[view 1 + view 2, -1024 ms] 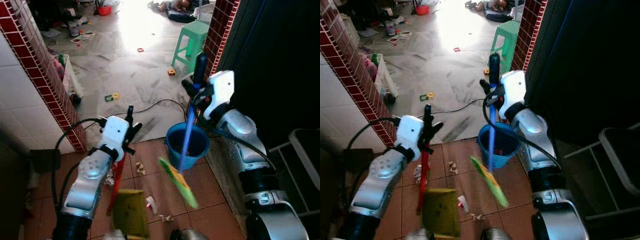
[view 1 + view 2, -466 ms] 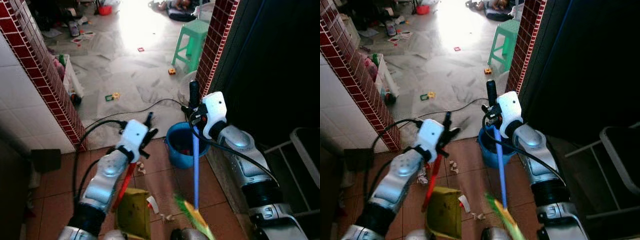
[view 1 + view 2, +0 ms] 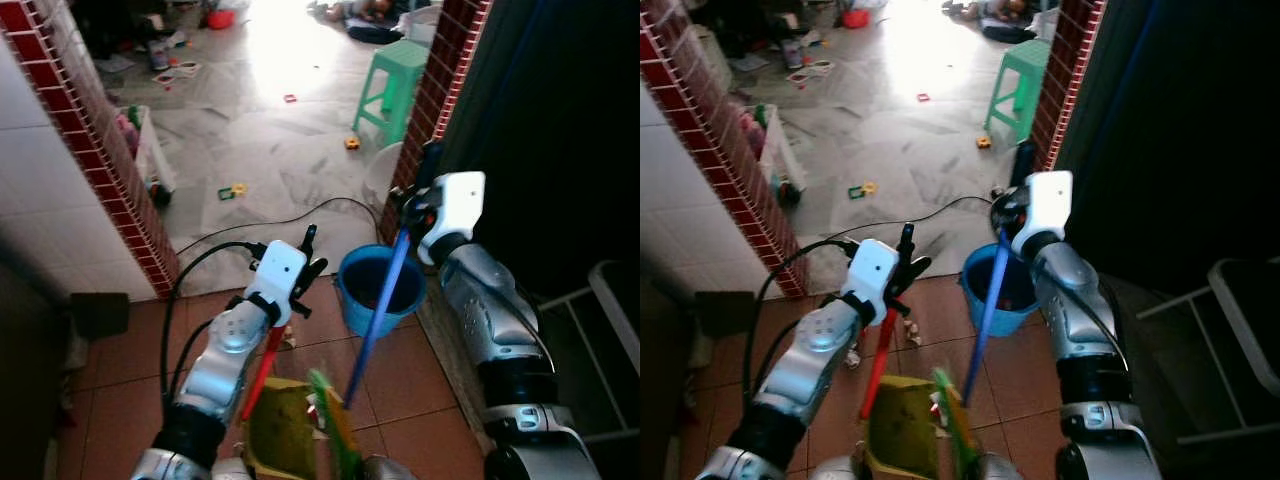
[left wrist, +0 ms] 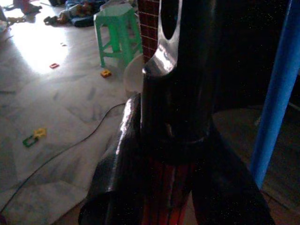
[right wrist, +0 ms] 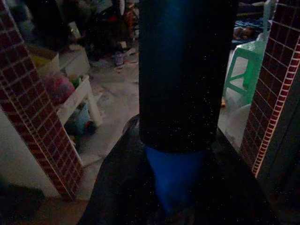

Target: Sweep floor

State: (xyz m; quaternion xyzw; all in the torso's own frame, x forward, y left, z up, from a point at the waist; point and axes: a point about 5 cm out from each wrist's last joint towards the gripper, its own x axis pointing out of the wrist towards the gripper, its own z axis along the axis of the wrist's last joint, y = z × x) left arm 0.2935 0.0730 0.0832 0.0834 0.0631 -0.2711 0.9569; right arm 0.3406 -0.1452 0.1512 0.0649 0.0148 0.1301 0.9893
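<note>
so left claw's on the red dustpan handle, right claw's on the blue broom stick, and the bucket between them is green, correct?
One slip: the bucket is blue, not green, as the left eye view shows; the green thing is the stool further back. The rest holds: the left claw grips the red dustpan handle, and the right claw grips the blue broom stick.

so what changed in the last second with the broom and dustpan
The right gripper swung the broom in, so its green bristles went from right of the dustpan to over it. The left gripper carried the dustpan's red handle rightward. Both grips and the bucket stayed.
</note>
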